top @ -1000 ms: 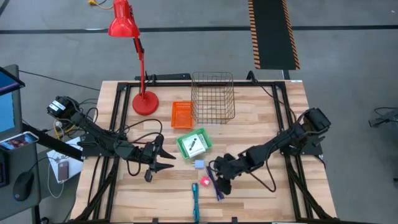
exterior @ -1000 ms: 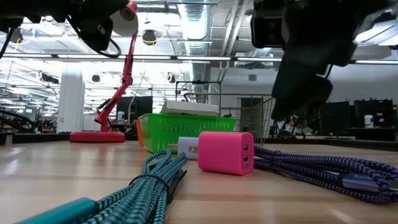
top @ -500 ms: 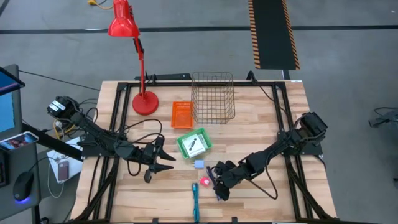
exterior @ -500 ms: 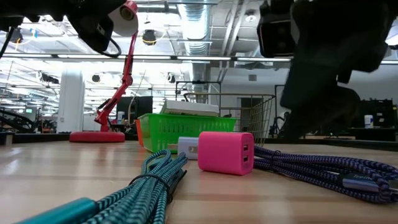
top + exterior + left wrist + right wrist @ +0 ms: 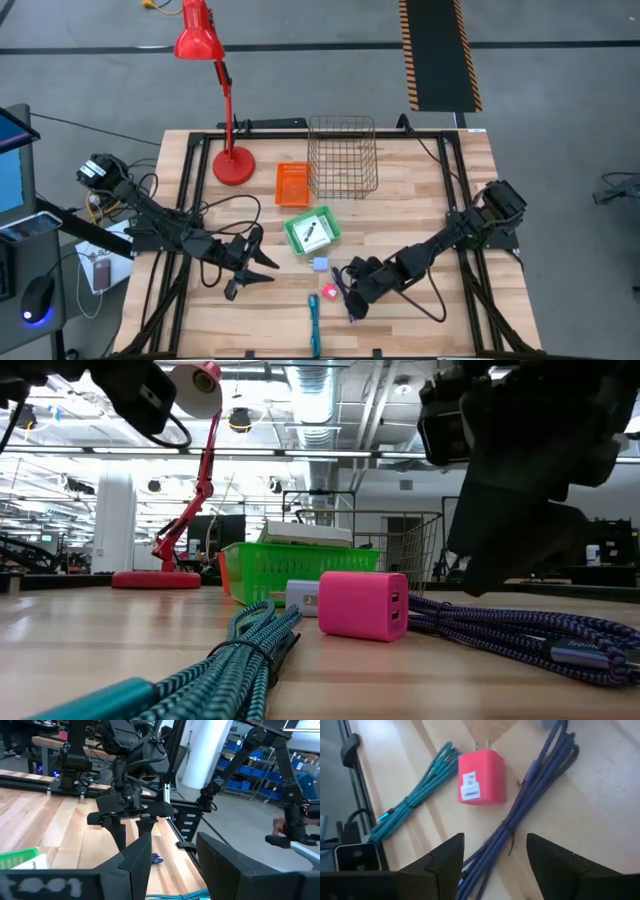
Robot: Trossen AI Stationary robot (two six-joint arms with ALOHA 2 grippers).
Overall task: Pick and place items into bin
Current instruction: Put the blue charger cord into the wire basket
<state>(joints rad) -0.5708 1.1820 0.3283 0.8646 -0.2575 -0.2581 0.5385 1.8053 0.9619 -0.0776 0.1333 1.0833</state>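
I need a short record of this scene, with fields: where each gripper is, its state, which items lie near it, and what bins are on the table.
right gripper: open, hovering above the purple cable, holding nothing
left gripper: open, waiting over the table's left part, empty
near the right gripper: pink charger block, teal cable, pale lavender block
bins: green bin with a white pack inside, orange bin, wire basket

Cut off / hidden bits
Teal cable runs off low view's edge; purple cable end cut off beside pink charger; charger label print too small.
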